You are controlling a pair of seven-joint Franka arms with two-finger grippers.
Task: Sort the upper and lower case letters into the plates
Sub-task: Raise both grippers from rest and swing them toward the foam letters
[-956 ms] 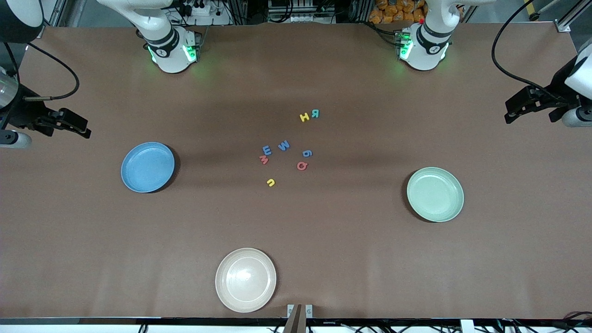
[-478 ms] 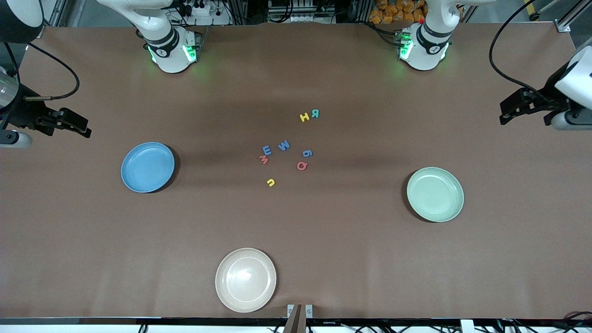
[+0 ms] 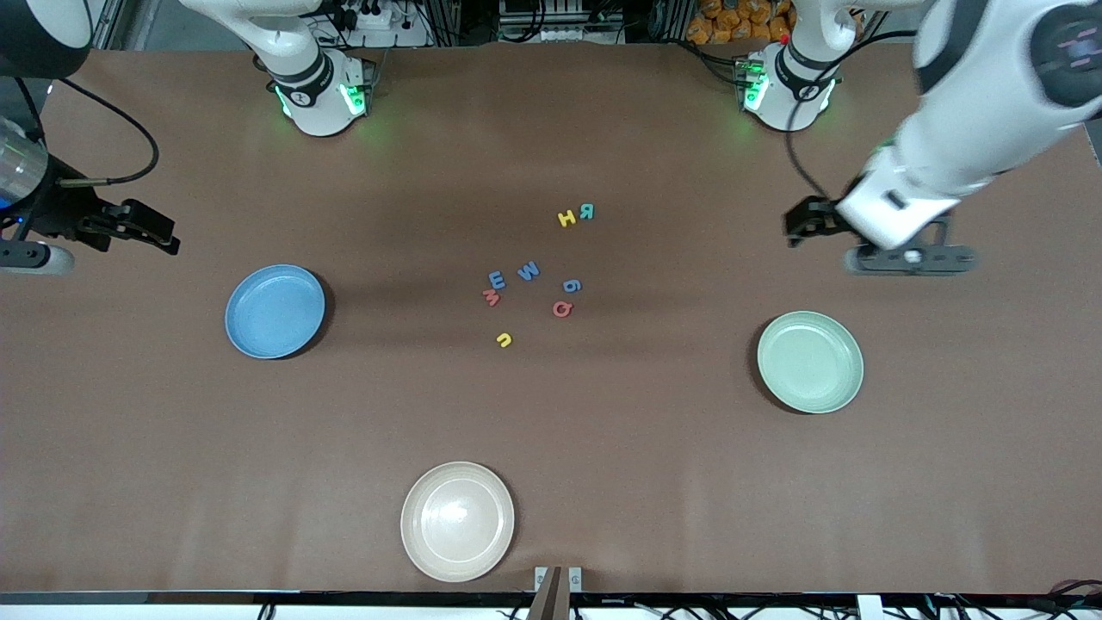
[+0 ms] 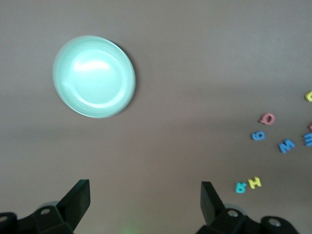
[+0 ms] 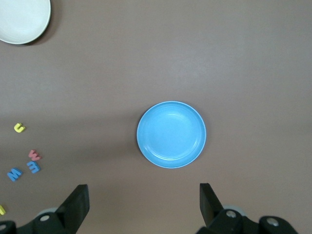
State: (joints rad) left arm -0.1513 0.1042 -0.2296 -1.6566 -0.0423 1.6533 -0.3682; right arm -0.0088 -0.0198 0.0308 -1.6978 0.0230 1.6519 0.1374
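Observation:
Several small letters lie in a loose group mid-table: yellow H (image 3: 566,218), teal R (image 3: 587,211), blue W (image 3: 529,271), blue E (image 3: 497,279), red w (image 3: 491,298), blue g (image 3: 572,285), red Q (image 3: 562,308) and yellow u (image 3: 504,340). The sky-blue plate (image 3: 275,311) sits toward the right arm's end, the mint plate (image 3: 810,362) toward the left arm's end; both hold nothing. My left gripper (image 3: 809,222) (image 4: 145,187) hangs open over bare table, with the mint plate (image 4: 93,76) and letters in its wrist view. My right gripper (image 3: 151,232) (image 5: 144,191) is open over bare table beside the blue plate (image 5: 171,135).
A cream-beige dish (image 3: 457,521) sits near the table's front edge, nearer the camera than the letters. Both arm bases stand along the table's back edge. A black cable (image 3: 112,164) loops by the right hand.
The left arm has swung in from its end of the table toward the middle, over the area beside the mint plate. The right gripper has barely shifted. Letters and plates are unmoved.

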